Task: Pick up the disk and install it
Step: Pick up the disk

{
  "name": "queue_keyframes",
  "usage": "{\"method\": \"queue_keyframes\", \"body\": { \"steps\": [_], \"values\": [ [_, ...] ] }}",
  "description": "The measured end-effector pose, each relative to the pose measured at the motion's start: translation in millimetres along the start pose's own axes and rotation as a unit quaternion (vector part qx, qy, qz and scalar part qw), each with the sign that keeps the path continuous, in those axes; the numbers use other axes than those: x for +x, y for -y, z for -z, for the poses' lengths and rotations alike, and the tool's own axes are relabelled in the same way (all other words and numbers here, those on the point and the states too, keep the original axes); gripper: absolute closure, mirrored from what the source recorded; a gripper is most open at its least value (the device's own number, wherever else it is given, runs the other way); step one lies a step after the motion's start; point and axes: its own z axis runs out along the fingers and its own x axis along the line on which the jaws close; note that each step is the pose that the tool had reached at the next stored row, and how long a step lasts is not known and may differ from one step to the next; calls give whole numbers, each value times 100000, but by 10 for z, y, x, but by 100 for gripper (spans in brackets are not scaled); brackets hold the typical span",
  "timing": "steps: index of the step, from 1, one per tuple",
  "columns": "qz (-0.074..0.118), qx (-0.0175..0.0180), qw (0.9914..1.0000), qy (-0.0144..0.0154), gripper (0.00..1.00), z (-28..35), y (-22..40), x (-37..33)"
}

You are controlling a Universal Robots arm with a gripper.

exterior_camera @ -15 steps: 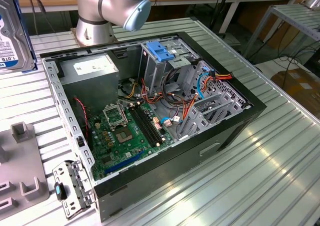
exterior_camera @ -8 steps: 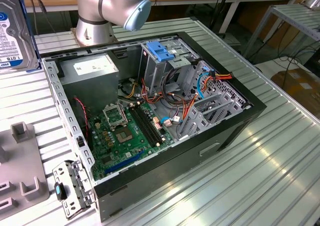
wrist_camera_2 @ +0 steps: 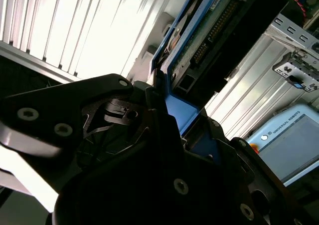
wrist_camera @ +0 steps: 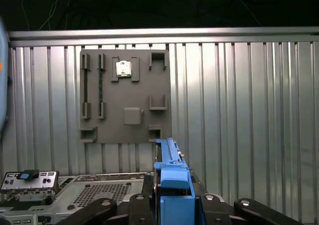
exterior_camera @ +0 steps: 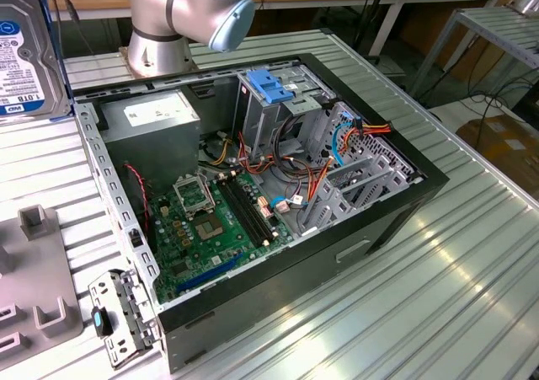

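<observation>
The disk [exterior_camera: 25, 60], silver-grey with a white-and-blue label, hangs in the air at the exterior view's far left, above the table and outside the open computer case [exterior_camera: 370, 220]. In the second wrist view the disk [wrist_camera_2: 209, 35] shows its underside and connector edge, framed by blue side rails. My gripper [wrist_camera_2: 172, 117] is shut on the disk, its black fingers [wrist_camera_2: 124, 115] pressing on the blue rails. In the first wrist view the disk's blue rail [wrist_camera: 172, 177] stands edge-on between my gripper's [wrist_camera: 174, 207] fingers.
Inside the case sit a grey metal box with a white sticker [exterior_camera: 152, 119], a metal cage with a blue plastic top [exterior_camera: 274, 89], loose cables and a green motherboard [exterior_camera: 202, 228]. A grey fixture plate [wrist_camera: 124, 95] lies on the ribbed table, with a small metal bracket [exterior_camera: 118, 313] beside the case.
</observation>
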Motion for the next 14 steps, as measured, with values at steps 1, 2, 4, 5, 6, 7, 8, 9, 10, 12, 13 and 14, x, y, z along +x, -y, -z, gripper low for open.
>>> {"method": "queue_keyframes", "body": {
  "steps": [1,2,4,5,6,7,8,9,10,12,13,14],
  "values": [
    [1,2,100000,1,63,0,6,2],
    [1,-1,100000,0,63,0,10,3],
    [-1,1,100000,0,63,0,18,7],
    [-1,-1,100000,0,63,0,21,10],
    [-2,-1,100000,-1,63,1,24,12],
    [-1,-1,100000,-1,63,1,29,14],
    [0,1,100000,1,63,1,32,16],
    [0,-1,100000,0,63,1,37,19],
    [1,1,100000,1,63,1,41,21],
    [0,0,100000,2,63,1,51,25],
    [0,-1,100000,0,63,1,56,27],
    [-1,-2,100000,1,63,1,61,29]
  ]
}}
